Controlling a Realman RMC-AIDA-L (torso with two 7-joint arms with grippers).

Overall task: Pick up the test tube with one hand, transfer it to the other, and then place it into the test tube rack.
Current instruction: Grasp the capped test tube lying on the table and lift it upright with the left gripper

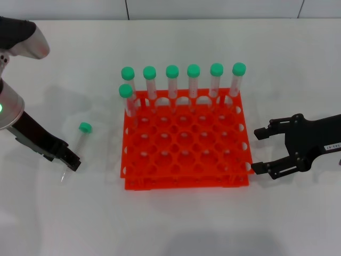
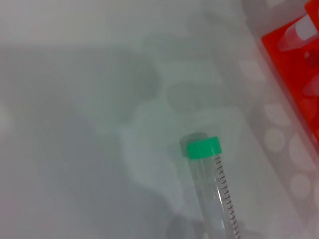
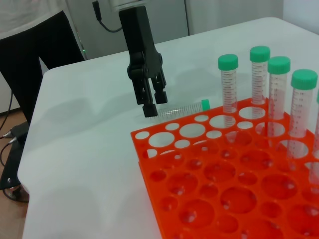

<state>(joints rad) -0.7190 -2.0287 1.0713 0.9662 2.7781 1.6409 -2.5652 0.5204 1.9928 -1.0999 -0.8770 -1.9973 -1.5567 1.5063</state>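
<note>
Left gripper (image 1: 71,160): lowest thing toward the near-left edge of the worktop, down at the tail end of the loose tube. Fingers are open, and honestly I can't tell if they're touching the tip.

Test tube (image 1: 76,149): lying flat on the table, green cap pointing toward the far edge, between the gripper and the rack's left side.

Risk: round and slick, so a grab right at the tip could let it roll or pivot out, maybe toward the rack.

Test tube rack (image 1: 184,140): orange, mid-table, seven capped tubes standing along its far side. Plenty of free holes.

Right gripper (image 1: 260,150): spread wide, hovering just off the rack's right edge, holding nothing.

Handover risk: a tail-end grip leaves the tube drooping, awkward for the other side to take.

Surface: plain white tabletop (image 1: 186,224), smooth, no grip.

Room: light wall behind, and someone in dark trousers (image 3: 35,59) standing by the table's edge.
</note>
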